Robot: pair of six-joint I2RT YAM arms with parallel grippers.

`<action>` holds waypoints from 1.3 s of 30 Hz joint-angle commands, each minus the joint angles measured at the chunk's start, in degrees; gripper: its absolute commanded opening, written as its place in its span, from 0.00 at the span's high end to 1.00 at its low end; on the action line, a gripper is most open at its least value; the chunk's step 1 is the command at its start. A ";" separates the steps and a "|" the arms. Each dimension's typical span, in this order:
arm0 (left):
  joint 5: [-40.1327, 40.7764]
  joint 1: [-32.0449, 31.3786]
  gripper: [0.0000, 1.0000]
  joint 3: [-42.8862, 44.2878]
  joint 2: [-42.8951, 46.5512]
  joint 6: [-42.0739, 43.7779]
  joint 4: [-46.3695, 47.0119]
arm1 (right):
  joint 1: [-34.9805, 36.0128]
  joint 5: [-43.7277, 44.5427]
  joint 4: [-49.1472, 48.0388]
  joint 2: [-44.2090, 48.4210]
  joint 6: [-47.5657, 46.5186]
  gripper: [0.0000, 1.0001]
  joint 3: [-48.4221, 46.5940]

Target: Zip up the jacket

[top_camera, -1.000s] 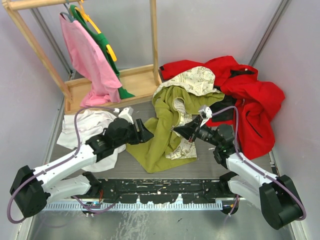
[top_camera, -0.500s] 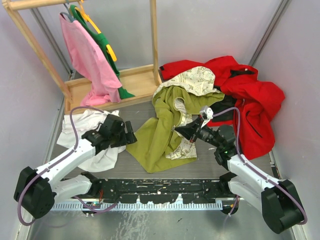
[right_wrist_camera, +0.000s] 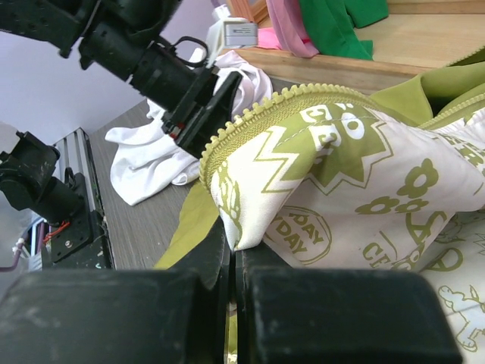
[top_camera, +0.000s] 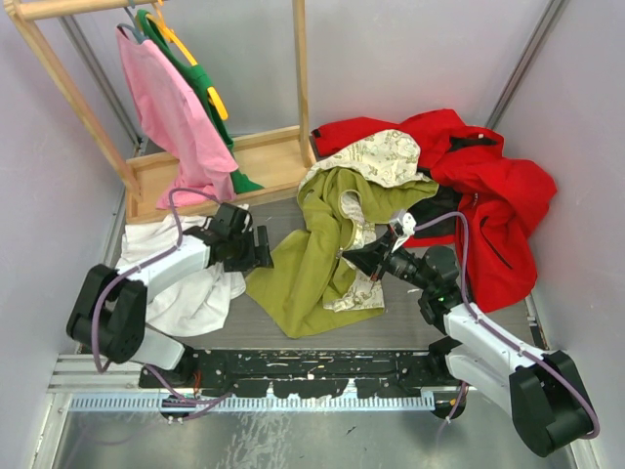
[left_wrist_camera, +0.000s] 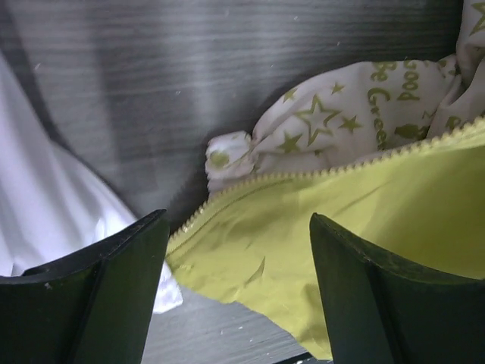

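Note:
The jacket (top_camera: 322,249), olive-green outside and cream with olive prints inside, lies crumpled in the middle of the table. My right gripper (top_camera: 354,258) is shut on a fold of its cream printed lining beside the zipper teeth (right_wrist_camera: 250,114) and holds that edge lifted; the grip shows in the right wrist view (right_wrist_camera: 235,254). My left gripper (top_camera: 266,249) is open at the jacket's left edge. In the left wrist view the olive flap with its zipper edge (left_wrist_camera: 318,227) lies between and beyond my spread left fingers (left_wrist_camera: 114,288).
A white garment (top_camera: 181,283) lies under the left arm. A bright red jacket (top_camera: 479,186) is piled at the back right. A wooden rack (top_camera: 220,161) with pink and green clothes stands at the back left. Grey walls close in on both sides.
My left arm has drawn back and swung left, its gripper now at the jacket's left edge near the white garment. My right gripper keeps its hold and has hardly moved.

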State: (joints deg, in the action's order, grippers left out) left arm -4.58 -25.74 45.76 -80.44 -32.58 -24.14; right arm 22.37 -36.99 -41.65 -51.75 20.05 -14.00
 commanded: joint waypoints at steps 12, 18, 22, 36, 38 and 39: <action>-15.94 3.06 0.64 4.02 -10.69 6.82 8.23 | -0.07 -0.36 -3.48 0.04 -0.81 0.99 -0.50; -20.76 3.06 1.00 1.58 -6.09 3.11 9.91 | -0.11 -0.10 -3.11 0.55 -0.75 0.99 -0.59; -20.88 3.05 1.00 2.75 -1.63 1.89 7.12 | -0.14 1.38 -1.25 1.47 -0.91 0.99 -1.04; 12.12 3.02 1.00 36.41 0.90 4.84 -24.26 | -1.19 15.75 27.44 -2.85 -7.51 0.99 -20.11; 15.27 3.06 1.00 43.03 -0.85 5.97 -27.06 | -2.55 16.78 30.70 -4.68 -8.16 0.99 -24.68; 17.23 3.14 1.00 46.47 -1.96 6.83 -28.42 | -3.59 16.73 31.88 -5.63 -8.02 0.99 -26.93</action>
State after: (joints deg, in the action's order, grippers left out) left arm 2.04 -22.85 81.49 -79.66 -28.99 -44.21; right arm 21.41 -25.17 -17.37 -55.27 14.85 -31.11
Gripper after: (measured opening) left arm 0.020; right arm 0.048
